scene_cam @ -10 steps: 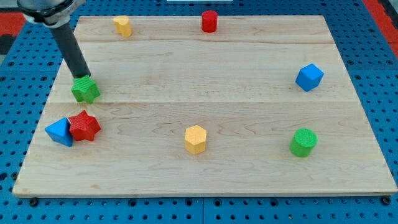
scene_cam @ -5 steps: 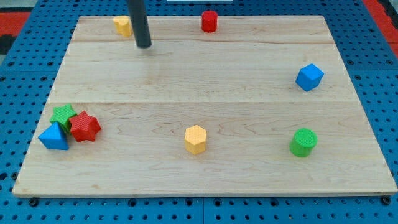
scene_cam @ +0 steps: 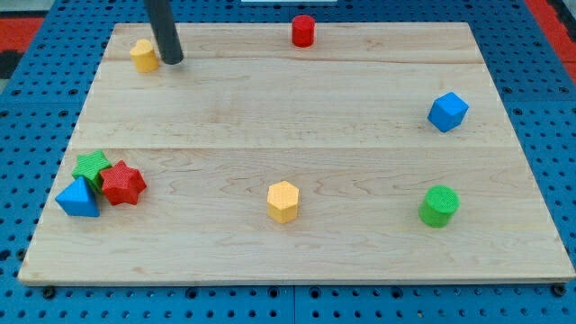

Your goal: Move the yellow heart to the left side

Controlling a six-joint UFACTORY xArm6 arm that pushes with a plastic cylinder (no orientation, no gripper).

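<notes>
- My tip [scene_cam: 172, 61] sits near the view's top left, just to the right of the yellow heart [scene_cam: 142, 55], close enough to be touching it or very nearly so.
- There are no jaws on this arm, only the dark rod, so nothing is open, closed or clamped; the rod can only shove from the side.
- The tip stands on the heart's right side because that is the side a leftward push must come from.
- The yellow heart lies close to the left edge of the wooden board [scene_cam: 297, 261], in its top left corner; I judge the task nearly or already done.
- Any further push should be short and straight left, since little board remains before the edge.
- The red cylinder [scene_cam: 303, 31] stands at the top edge, well to the right of my tip.
- The green star [scene_cam: 91, 166], red star [scene_cam: 122, 183] and blue triangle [scene_cam: 77, 198] huddle together at the lower left, touching one another.
- They are well below the heart's path and should stay undisturbed.
- The yellow hexagon [scene_cam: 283, 201] sits near the bottom centre, apart from everything.
- The blue cube [scene_cam: 447, 112] and green cylinder [scene_cam: 438, 206] lie on the view's right.
</notes>
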